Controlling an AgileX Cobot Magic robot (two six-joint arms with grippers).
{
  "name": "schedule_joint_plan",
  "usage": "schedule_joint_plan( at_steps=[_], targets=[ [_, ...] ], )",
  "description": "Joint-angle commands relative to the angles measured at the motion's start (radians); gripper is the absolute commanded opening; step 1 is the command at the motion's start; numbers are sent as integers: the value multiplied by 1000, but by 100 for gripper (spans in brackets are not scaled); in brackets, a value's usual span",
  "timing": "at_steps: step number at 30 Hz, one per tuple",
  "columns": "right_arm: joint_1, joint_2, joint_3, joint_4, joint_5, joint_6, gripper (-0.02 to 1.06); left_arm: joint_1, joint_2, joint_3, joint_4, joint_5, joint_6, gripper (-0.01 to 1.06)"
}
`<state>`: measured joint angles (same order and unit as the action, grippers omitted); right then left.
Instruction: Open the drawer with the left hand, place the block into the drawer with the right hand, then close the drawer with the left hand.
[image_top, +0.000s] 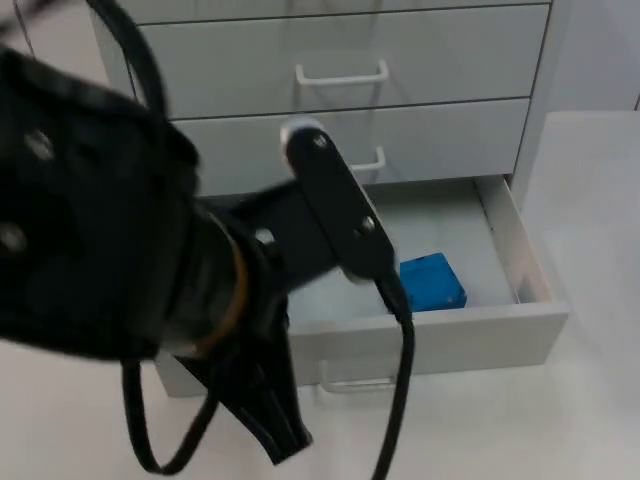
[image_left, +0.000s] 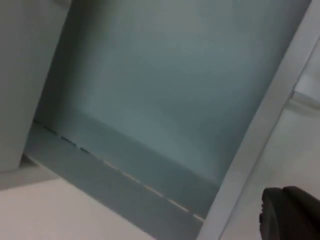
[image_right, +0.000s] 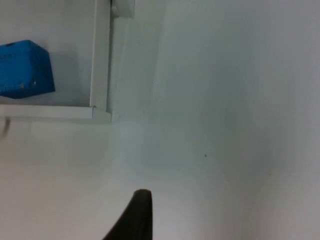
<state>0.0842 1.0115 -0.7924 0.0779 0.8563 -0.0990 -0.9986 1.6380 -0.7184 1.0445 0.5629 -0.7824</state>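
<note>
The small blue block (image_top: 432, 283) already lies inside the open white bottom drawer (image_top: 520, 250), so closing falls to me. My left gripper (image_top: 265, 425) hangs before the drawer front, finger spread unclear; next I must push the front inward, while my right gripper (image_right: 132, 217) waits beside the cabinet.

The cabinet (image_top: 340, 90) stands at the back of the table (image_top: 590, 300). Its bottom drawer (image_top: 440, 335) is pulled out toward the front. At least three more drawers sit above it, one over the other, and all those in view are pushed in. The block (image_top: 432, 282) lies inside the open drawer, on its floor, near the front wall and toward the right side (it does not touch the right wall). The drawer's handle (image_top: 355, 382) is on the outside of the front wall. The left arm (image_top: 120, 250) hangs over the left part of the drawer, and the left gripper (image_top: 275, 425) is in front of the drawer's front wall, left of the handle. The right gripper (image_right: 132, 217) is over the bare table, to the right of the drawer's front corner.
</note>
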Motion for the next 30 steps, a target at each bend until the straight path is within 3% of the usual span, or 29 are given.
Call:
schedule_joint_plan(
  at_steps=[1,5,8,19,22,28,30],
  targets=[
    [-3,-9,0,6,-14,1,95,-17,48,-4,115,22,-105,0],
    [-3,-9,0,6,-16,1,95,-20,141,-7,268,34,-233,0],
    [-3,-9,0,6,-22,1,95,-20,181,-11,307,34,-269,0],
    [-3,-9,0,6,-31,1,95,-44,219,-27,353,-33,-291,0],
    [-3,-9,0,6,-31,1,95,-44,257,-31,458,46,-374,0],
    [-3,-9,0,6,-28,1,95,-26,325,-57,565,66,-429,0],
    [-3,-9,0,6,-26,1,95,-18,367,-95,575,134,-436,0]
  ],
)
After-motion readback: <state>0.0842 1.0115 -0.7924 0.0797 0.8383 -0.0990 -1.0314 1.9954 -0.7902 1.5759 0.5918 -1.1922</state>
